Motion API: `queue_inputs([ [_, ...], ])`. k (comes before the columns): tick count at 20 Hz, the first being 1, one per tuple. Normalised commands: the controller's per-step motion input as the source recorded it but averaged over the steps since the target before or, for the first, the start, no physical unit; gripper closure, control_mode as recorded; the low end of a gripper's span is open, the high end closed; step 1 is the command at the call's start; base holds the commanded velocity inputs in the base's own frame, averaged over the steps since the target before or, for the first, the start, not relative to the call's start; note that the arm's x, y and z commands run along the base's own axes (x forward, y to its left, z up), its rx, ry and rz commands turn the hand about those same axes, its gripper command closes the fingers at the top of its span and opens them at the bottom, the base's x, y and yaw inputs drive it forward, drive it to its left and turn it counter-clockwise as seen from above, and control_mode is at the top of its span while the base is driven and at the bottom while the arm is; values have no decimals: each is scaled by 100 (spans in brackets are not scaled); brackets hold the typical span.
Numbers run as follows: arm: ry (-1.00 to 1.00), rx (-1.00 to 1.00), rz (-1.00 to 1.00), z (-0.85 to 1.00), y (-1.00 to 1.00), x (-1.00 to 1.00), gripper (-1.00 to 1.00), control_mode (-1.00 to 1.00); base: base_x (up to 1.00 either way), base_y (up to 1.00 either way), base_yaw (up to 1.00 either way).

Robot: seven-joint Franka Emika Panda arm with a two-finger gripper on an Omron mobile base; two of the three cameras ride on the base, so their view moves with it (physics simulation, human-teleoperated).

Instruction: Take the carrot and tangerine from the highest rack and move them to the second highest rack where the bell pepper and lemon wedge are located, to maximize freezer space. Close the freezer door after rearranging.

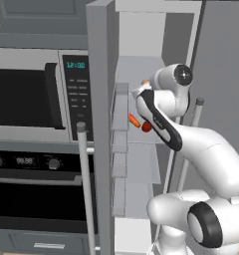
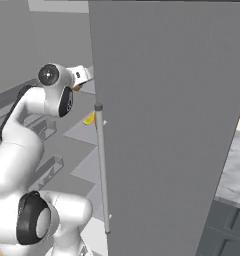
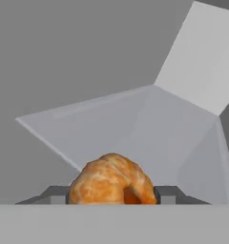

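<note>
While the arm reaches into the open freezer at the level of the highest rack [image 1: 136,67], the hand view shows the tangerine [image 3: 111,180] sitting between the two dark fingertips [image 3: 53,194] of the gripper [image 3: 109,196]. Both tips flank the fruit closely, so the jaws look pinched on it, though actual contact is partly hidden.

On the rack below, the carrot [image 1: 135,121] lies beside a red piece, probably the bell pepper [image 1: 146,127]; a yellow bit, likely the lemon wedge [image 2: 89,119], shows in the right base view.

The tangerine is probably light, soft and round, with bumpy skin giving some grip. It could roll or squash, so a hold across its widest middle, with modest squeeze, looks safest.
</note>
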Motion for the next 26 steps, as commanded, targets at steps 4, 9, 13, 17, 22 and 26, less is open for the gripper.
queue_inputs([
  [4, 23, 0, -6, -12, 0, -81, 100, -100, 0, 0, 0],
  [9, 21, 0, -2, -54, -1, -65, 100, -100, 0, 0, 0],
  [13, 1, 0, 0, -74, -4, -40, 100, -100, 0, 0, 0],
  [17, 8, 0, 0, -51, -1, 1, 100, -100, 0, 0, 0],
  [22, 5, -1, 0, -41, 0, 25, 100, -100, 0, 0, 0],
  [26, 11, -1, 0, -32, 0, 44, 100, -100, 0, 0, 0],
])
